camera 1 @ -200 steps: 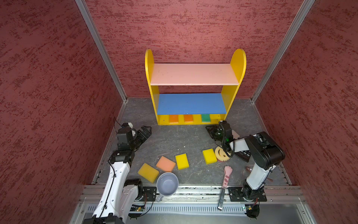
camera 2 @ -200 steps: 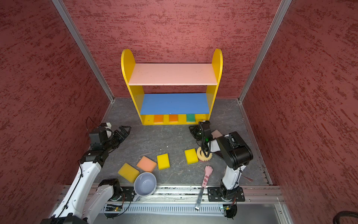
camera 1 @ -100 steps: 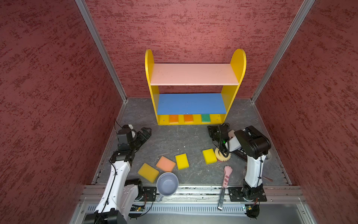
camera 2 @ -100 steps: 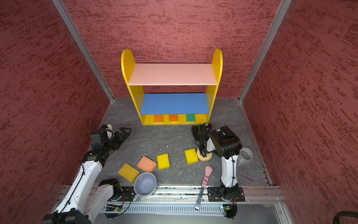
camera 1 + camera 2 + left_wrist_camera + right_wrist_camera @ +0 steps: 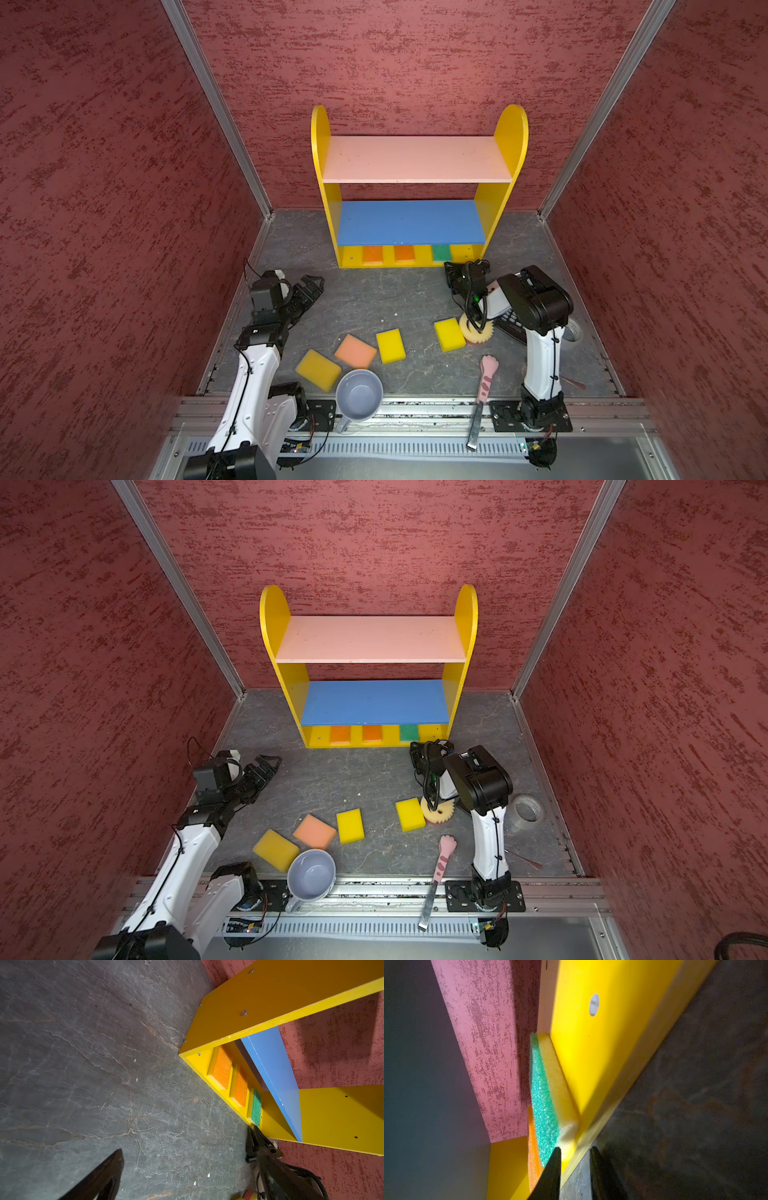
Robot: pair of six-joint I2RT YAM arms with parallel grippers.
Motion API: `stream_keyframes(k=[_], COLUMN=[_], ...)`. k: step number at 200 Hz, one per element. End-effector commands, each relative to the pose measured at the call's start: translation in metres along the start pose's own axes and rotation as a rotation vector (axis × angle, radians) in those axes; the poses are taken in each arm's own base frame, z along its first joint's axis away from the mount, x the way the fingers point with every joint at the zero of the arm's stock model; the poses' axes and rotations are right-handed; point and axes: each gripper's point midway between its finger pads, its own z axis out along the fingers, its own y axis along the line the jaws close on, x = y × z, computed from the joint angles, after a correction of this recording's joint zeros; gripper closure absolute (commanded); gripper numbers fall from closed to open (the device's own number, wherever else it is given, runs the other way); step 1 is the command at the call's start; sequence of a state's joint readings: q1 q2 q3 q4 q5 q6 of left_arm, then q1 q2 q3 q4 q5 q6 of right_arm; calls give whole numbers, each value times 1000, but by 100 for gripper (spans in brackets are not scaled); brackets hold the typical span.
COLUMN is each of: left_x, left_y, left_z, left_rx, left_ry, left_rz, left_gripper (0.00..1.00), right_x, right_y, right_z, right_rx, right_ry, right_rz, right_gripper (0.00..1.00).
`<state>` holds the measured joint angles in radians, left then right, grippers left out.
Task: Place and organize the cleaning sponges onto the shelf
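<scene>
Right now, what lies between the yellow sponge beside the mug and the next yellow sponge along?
The peach sponge, between the yellow sponge beside the mug and the middle yellow sponge; it shows in both top views.

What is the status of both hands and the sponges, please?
Left hand open, empty. Right hand narrowly open, empty, at green sponge on shelf bottom board. Four sponges on floor. Mug crowds front yellow sponge.
</scene>
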<state>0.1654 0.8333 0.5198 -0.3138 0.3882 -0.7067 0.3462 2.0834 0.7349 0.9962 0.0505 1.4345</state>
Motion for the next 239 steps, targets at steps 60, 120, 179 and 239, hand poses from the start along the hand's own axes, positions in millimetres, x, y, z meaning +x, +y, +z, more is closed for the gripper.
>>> stream_keyframes(k=[60,120,179,239], left_x=[-4,-5,-3,13], left_y=[2,1,-3,-20], left_z=[0,1,-7,-9], left_rx=[12,14,6,16], left_ry=[-9,-5,0,38], left_rz=[-9,-18,5,59], left_gripper=[0,0,0,0], right_x=[-1,10,39,71], right_y=[-18,-10,27,83], right_z=[9,6,-35,-79], right_rx=[44,31,7,-13], right_ry=[-32,12,102,242], right_rz=[66,17,-271,-651], right_gripper=[74,74,73,70])
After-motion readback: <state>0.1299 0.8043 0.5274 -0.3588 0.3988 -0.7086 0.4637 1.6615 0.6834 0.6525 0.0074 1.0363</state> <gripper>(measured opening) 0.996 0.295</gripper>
